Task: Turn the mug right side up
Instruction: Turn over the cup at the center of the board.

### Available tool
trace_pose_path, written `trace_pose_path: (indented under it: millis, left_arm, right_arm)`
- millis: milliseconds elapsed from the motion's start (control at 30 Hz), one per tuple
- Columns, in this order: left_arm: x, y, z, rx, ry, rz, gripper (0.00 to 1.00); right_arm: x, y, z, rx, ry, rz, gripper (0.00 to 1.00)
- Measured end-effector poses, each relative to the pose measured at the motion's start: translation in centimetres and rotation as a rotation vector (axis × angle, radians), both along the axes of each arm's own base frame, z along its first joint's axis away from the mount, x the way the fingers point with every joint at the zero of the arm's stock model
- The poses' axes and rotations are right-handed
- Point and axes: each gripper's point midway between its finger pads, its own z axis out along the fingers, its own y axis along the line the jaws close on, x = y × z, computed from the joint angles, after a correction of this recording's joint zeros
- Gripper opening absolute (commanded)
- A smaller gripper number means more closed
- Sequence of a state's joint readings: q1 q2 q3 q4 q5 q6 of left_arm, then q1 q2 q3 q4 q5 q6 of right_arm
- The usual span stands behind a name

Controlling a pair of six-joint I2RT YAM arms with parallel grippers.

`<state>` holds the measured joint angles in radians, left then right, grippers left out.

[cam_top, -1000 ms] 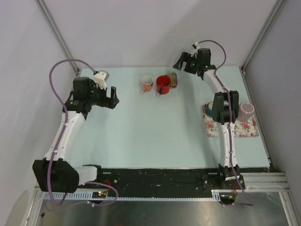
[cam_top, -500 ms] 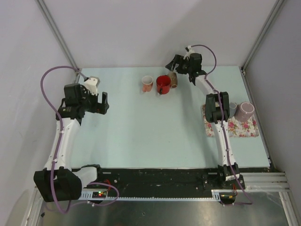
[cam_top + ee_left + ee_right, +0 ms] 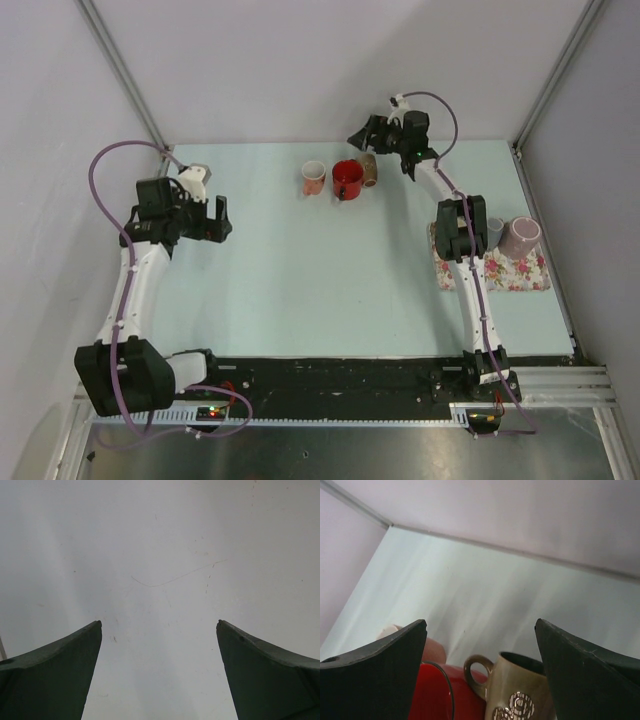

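The right gripper (image 3: pixel 481 625) stands with its jaws wide apart and holds nothing. Just below and ahead of its fingertips is the tan ceramic mug (image 3: pixel 520 690), embossed with spiral roses. In the wrist view it sits nearer the right-hand finger, its loop handle turned toward the other finger and its dark opening visible at its upper end. From above, this tan ceramic mug (image 3: pixel 369 170) seems to lie on its side, though I cannot tell for certain. A red glossy mug (image 3: pixel 432 692) sits just beside its handle, under the gap between the fingers, and a pale pink mug (image 3: pixel 314 178) stands just beyond the red one. All three rest on the light blue table (image 3: pixel 300 280)

The left gripper (image 3: pixel 159 624) is also spread wide and empty, with only bare tabletop beneath it, well apart from the mugs
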<state>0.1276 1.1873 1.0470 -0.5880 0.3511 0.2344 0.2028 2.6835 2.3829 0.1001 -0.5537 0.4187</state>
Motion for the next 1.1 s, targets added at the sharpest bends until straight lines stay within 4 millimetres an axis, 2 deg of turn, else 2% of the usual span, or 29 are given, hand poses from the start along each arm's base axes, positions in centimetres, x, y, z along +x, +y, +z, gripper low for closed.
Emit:
trace_pose_path:
  millis: [133, 200, 400, 800, 967, 1100]
  left_arm:
    - [0.0, -0.3, -0.2, -0.016, 0.007, -0.013, 1.0]
    - [0.0, -0.4, -0.1, -0.021, 0.007, -0.014, 1.0]
    - [-0.1, -0.8, 0.0, -0.037, 0.005, -0.028, 1.0]
    - [-0.1, -1.0, 0.1, -0.051, 0.003, -0.03, 1.0]
    - [-0.2, -1.2, 0.4, -0.063, -0.003, -0.036, 1.0]
    - [-0.2, -1.2, 0.6, -0.066, -0.009, -0.037, 1.0]
  right_arm:
    - [-1.2, 0.6, -2.3, -0.017, 0.051, 0.047, 0.93]
    - [-1.4, 0.7, -2.6, -0.023, 0.053, 0.058, 0.92]
    - [-2.4, 0.7, -2.4, -0.021, 0.058, 0.097, 0.87]
    - [-6.9, -1.0, -0.9, -0.071, 0.107, 0.206, 0.77]
    - [-9.2, -1.9, -1.2, -0.094, 0.133, 0.24, 0.79]
    - [-9.0, -2.8, -1.1, -0.097, 0.122, 0.233, 0.83]
